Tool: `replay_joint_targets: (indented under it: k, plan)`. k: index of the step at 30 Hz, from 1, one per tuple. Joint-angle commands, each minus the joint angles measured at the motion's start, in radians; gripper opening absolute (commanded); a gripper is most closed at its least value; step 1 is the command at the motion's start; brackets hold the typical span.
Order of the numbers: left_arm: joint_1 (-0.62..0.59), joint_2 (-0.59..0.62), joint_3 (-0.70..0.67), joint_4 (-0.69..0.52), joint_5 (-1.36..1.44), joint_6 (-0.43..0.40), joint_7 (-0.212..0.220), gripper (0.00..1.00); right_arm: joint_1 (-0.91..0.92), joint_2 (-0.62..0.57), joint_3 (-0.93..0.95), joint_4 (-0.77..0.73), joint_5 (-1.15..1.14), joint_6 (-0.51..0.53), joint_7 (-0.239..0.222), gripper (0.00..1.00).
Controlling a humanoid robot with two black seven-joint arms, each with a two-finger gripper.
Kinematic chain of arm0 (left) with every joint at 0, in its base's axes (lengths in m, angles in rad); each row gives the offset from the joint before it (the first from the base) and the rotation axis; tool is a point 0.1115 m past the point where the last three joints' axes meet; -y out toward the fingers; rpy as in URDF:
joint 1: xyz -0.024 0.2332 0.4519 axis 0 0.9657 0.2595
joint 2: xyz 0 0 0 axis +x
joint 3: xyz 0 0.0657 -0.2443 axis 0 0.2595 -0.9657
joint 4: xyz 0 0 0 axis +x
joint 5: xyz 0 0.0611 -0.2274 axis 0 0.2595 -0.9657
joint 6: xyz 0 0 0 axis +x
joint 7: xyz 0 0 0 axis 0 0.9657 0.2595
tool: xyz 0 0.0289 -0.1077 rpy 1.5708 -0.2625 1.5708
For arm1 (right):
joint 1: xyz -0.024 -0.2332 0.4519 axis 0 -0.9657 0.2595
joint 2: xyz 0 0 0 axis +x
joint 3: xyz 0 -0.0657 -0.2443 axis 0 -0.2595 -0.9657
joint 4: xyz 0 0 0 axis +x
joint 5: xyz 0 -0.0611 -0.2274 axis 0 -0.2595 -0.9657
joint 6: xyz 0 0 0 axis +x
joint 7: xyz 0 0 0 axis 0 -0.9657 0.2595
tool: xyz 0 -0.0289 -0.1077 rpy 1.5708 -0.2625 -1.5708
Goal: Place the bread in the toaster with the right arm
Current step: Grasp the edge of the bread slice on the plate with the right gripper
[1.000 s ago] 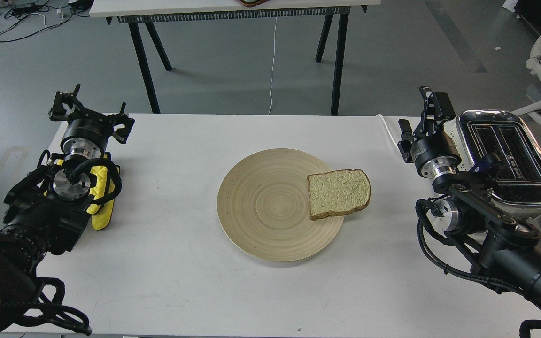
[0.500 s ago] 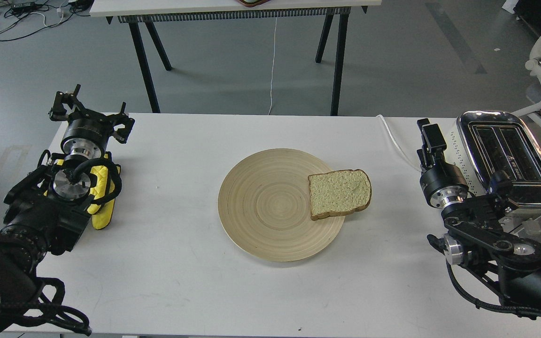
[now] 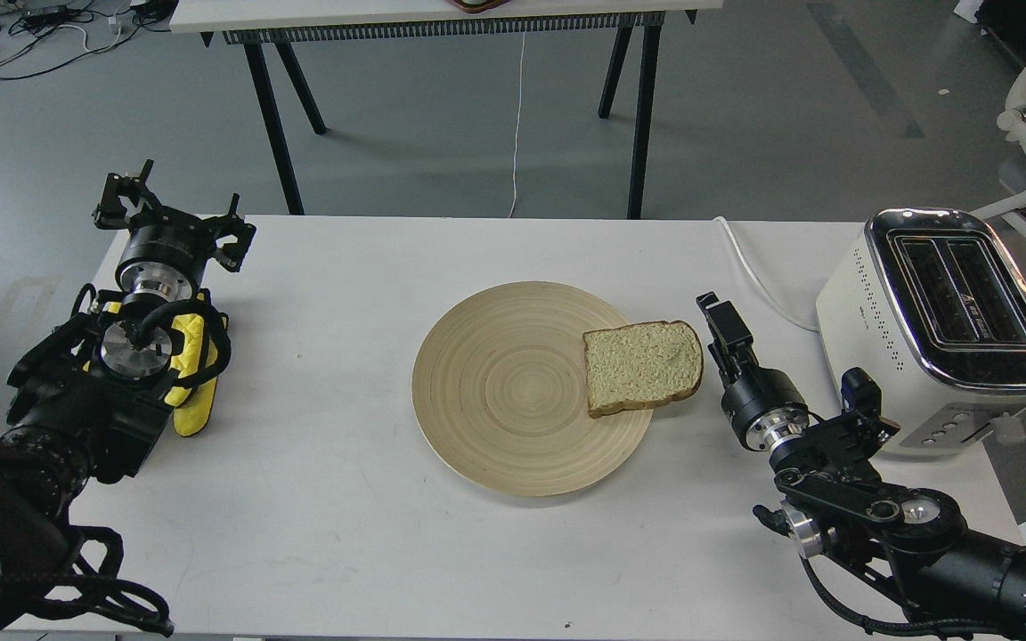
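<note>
A square slice of bread [image 3: 643,368] is seen lying flat on the right edge of a round wooden plate [image 3: 513,392], with its right-hand crust overhanging the plate's rim above the white table [image 3: 344,534]. The right gripper [image 3: 720,331] is held just beside that overhanging crust, on its right, with its black fingers pointed away from the camera toward the far side of the table; the slice is not enclosed by the jaws and lies to their left. From this angle the fingers are seen nearly edge-on as one dark shape, so whether the jaws are parted or closed cannot be told. Contact between the gripper and the bread cannot be confirmed either. The right arm [image 3: 869,507] is brought in from the lower right corner. The cream-white toaster [image 3: 940,329] is placed on the right end of the table, apart from the gripper, with its two slots facing up and both seen empty; its white cord [image 3: 749,263] is run across the table behind it. The left gripper [image 3: 170,218] is held at the far left edge of the table, well apart from the plate, with its fingers spread and nothing between them.
</note>
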Motion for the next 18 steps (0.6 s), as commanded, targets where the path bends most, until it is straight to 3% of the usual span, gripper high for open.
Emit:
replay_joint_targets:
  k: [1,6,13,18]
  plan:
    - [0.000,0.000,0.000,0.000,0.000,0.000,0.001,1.00,-0.005,0.004,-0.019,0.000,0.000,0.000,0.000,0.81]
    - [0.000,0.000,0.000,0.000,0.000,0.000,-0.001,1.00,-0.014,0.004,-0.024,0.000,-0.001,0.000,0.000,0.61]
    - [0.000,0.000,0.000,0.000,0.000,0.000,-0.001,1.00,-0.015,0.004,-0.048,-0.002,-0.001,0.000,0.000,0.42]
    - [0.000,0.000,0.000,0.000,0.000,0.000,-0.001,1.00,-0.012,0.004,-0.062,-0.002,-0.001,0.000,0.000,0.20]
